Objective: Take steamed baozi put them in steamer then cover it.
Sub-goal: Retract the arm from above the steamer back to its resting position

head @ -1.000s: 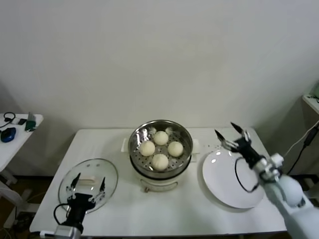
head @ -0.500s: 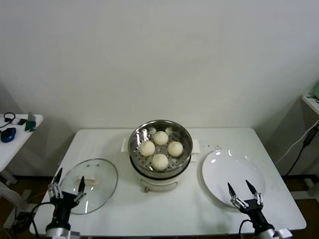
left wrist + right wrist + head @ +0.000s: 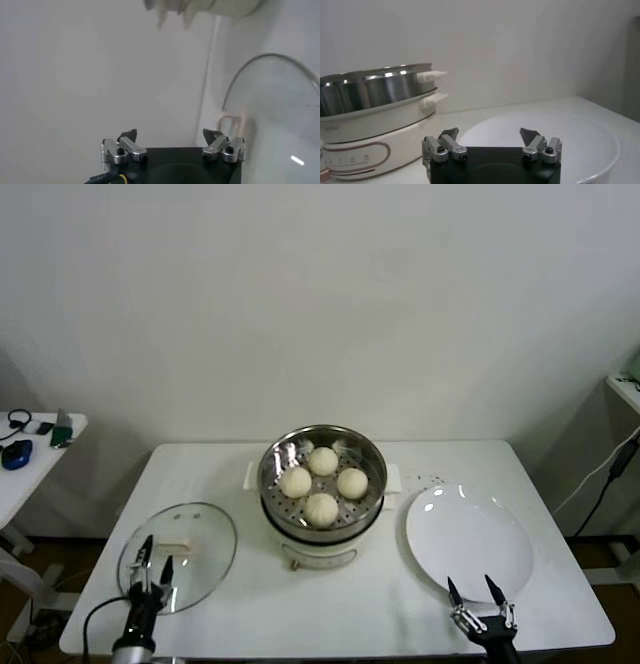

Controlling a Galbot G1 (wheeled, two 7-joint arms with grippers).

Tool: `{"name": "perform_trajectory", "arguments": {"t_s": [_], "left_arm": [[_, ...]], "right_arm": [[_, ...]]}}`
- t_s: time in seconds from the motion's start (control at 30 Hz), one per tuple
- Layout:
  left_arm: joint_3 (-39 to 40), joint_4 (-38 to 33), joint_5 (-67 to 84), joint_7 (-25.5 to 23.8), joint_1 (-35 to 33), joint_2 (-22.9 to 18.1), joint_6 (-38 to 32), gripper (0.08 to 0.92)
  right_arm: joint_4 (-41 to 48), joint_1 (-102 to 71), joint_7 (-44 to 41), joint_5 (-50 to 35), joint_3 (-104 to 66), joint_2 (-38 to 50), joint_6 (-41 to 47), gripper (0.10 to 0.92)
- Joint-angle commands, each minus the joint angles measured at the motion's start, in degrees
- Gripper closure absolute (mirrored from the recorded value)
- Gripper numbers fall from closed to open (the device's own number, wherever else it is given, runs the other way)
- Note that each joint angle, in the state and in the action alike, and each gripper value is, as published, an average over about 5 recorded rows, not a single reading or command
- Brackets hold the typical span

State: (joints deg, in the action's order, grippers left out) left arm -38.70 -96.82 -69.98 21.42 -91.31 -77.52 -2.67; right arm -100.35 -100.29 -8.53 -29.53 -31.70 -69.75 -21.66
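Sitting in the round shiny steel steamer (image 3: 322, 474), 4 cream-white round baozi (image 3: 322, 483) await the round glass lid (image 3: 178, 556) – left gripper (image 3: 155, 569) wide beside it, right gripper (image 3: 481, 598) wide, idle.

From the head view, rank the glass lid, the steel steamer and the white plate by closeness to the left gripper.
Left gripper, open, near table's front-left edge.
1. Round transparent glass lid: directly at the gripper.
2. Shiny stainless-steel steamer: table centre.
3. Flat white plate: far right side.

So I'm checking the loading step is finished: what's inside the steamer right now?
Four steamed baozi sit on the perforated tray inside the steamer, which is uncovered. Whatever lies beneath the tray is hidden. The cover lies on the table.
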Motion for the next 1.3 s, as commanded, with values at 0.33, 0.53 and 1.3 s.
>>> {"name": "perform_trajectory", "arguments": {"t_s": [0.33, 0.53, 1.3], "left_arm": [[0.8, 14.9, -9.6, 1.2, 13.2, 1.8, 1.2, 0.177], [1.1, 17.5, -9.4, 0.9, 15.0, 2.7, 1.1, 0.177], [1.6, 14.5, -4.0, -1.7, 12.3, 2.6, 2.5, 0.646]], "right_arm": [[-2.1, -3.0, 0.0, 1.0, 0.0, -2.5, -1.0, 0.203], [-3.1, -3.6, -0.1, 1.5, -0.3, -3.0, -0.9, 0.203], [-4.1, -4.1, -0.1, 4.4, 0.3, -5.2, -1.1, 0.203]]}}
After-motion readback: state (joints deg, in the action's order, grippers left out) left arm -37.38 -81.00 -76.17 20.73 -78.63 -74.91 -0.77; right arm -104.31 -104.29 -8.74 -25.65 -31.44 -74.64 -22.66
